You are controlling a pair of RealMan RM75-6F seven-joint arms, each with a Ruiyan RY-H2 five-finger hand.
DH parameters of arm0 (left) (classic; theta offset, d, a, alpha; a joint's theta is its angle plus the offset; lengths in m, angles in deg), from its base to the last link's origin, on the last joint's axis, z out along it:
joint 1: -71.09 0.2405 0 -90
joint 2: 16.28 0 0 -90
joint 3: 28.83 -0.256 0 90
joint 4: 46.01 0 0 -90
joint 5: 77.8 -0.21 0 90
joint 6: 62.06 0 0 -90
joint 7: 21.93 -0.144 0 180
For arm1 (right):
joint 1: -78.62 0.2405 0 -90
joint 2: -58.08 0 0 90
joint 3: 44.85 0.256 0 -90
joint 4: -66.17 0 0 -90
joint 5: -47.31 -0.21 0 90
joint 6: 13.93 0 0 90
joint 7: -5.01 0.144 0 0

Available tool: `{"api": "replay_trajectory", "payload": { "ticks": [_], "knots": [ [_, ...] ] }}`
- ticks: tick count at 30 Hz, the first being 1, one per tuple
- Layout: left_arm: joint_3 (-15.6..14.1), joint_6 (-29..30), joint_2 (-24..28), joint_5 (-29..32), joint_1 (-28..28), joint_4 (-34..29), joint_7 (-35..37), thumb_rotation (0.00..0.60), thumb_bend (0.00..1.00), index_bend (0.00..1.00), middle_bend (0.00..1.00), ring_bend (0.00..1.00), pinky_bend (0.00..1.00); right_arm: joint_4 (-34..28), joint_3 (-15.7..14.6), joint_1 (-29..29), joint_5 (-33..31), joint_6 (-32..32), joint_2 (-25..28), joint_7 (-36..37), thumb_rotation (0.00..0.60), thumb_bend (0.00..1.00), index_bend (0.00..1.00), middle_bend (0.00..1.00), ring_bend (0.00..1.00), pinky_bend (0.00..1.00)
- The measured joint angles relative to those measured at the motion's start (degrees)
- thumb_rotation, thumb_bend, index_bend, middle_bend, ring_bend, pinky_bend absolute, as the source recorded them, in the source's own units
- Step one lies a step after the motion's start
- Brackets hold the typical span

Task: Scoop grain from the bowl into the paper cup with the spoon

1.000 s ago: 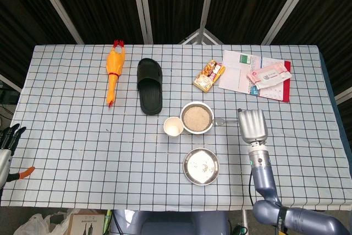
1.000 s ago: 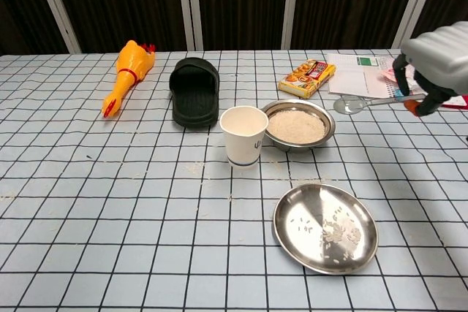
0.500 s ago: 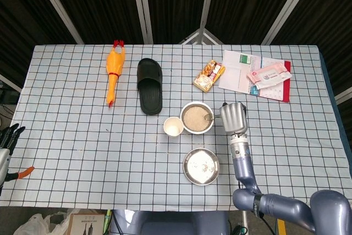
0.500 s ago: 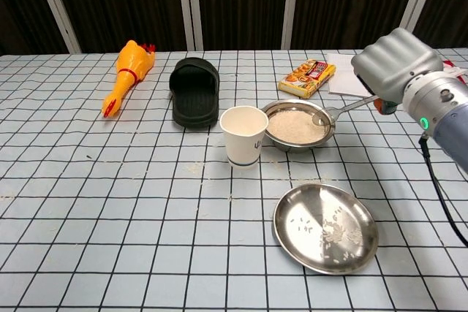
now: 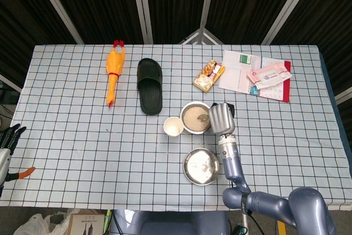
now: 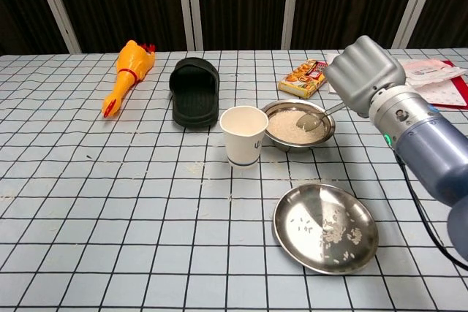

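- The right hand [image 6: 363, 72] holds the spoon [image 6: 313, 118], its tip in the bowl [image 6: 275, 109] of grain beside it.
- Dip deep, lift level, then go slowly to the cup [image 6: 243, 135] past the bowl.

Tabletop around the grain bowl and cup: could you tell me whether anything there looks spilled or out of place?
Yes. Loose grains lie scattered on the checked tablecloth in front of the white paper cup, and more sit in the shallow steel plate. The grain in the steel bowl looks contained, and the cup stands upright.
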Motion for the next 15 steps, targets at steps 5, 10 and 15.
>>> {"api": "replay_trajectory", "payload": {
  "ticks": [5,10,15],
  "knots": [
    [-0.04,-0.26,0.23,0.03,-0.1,-0.11,0.59,0.6,0.0,0.0,0.0,0.0,0.0,2.47,0.08,1.11,1.61,0.25,-1.15,-0.31,0.6,0.7,0.64,0.83,0.99,1.0],
    [-0.15,-0.36,0.38,-0.11,-0.15,-0.17,0.87,0.6,0.0,0.0,0.0,0.0,0.0,4.32,0.31,1.62,2.45,0.32,-1.89,-0.3,0.6,0.7,0.64,0.83,0.99,1.0],
    [-0.25,-0.35,0.42,-0.22,-0.15,-0.27,0.86,0.6,0.0,0.0,0.0,0.0,0.0,6.5,0.22,1.75,3.11,-0.23,-2.89,0.42,0.6,0.7,0.64,0.83,0.99,1.0]
  ]
}}
